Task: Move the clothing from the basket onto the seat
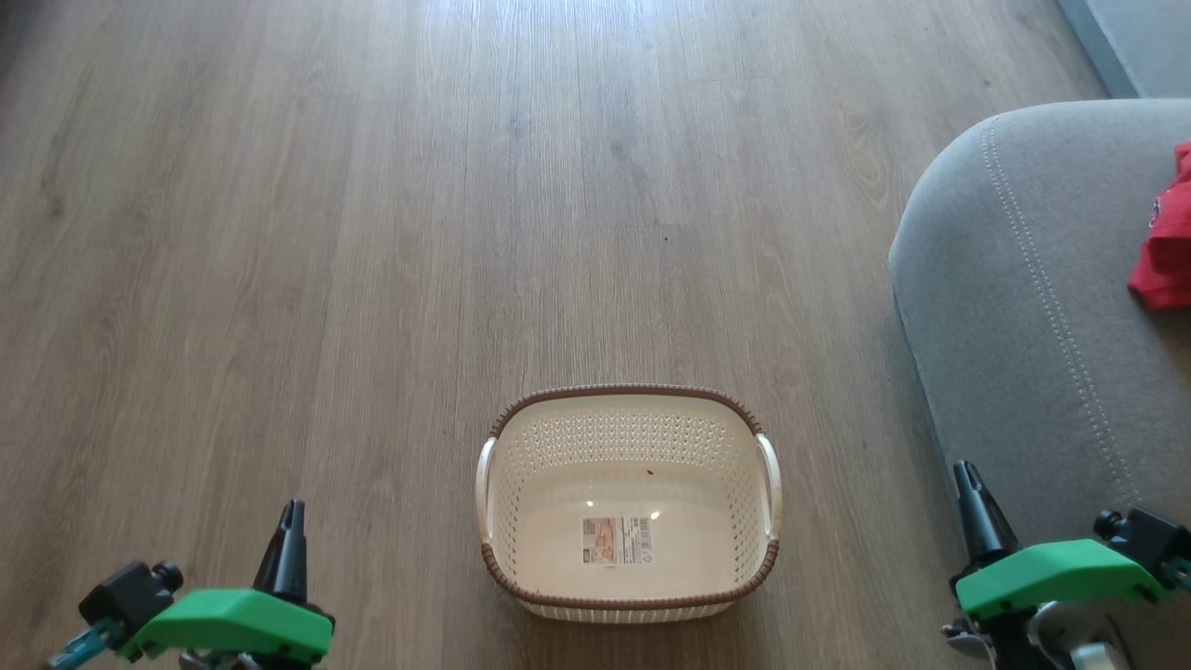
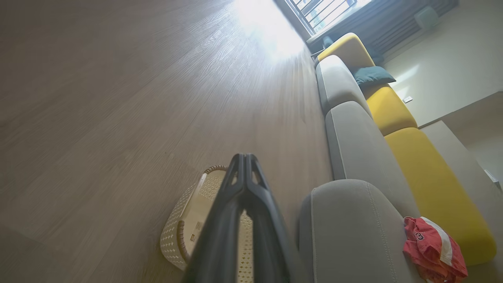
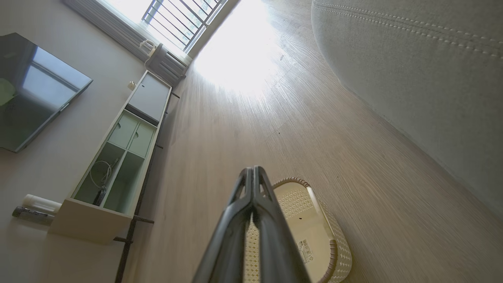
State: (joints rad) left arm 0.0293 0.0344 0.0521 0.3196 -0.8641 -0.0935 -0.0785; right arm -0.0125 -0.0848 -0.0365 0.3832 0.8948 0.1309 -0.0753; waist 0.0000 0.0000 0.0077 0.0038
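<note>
The basket (image 1: pixel 625 437) stood empty on the floor (image 1: pixel 372 233) at 6 o'clock in the head view, its label bare. The clothing (image 1: pixel 1165 242) lay bunched on the seat (image 1: pixel 1023 307), at 2 o'clock from the basket. The frame edge cut it off, but it appeared to include both garments. Transfer judged incomplete; the next move calls for a pick, not only a check. The left gripper (image 1: pixel 292 514) at 8 o'clock and the right gripper (image 1: pixel 968 476) at 4 o'clock sat low, fingers pointing up, pressed together, holding nothing.
</note>
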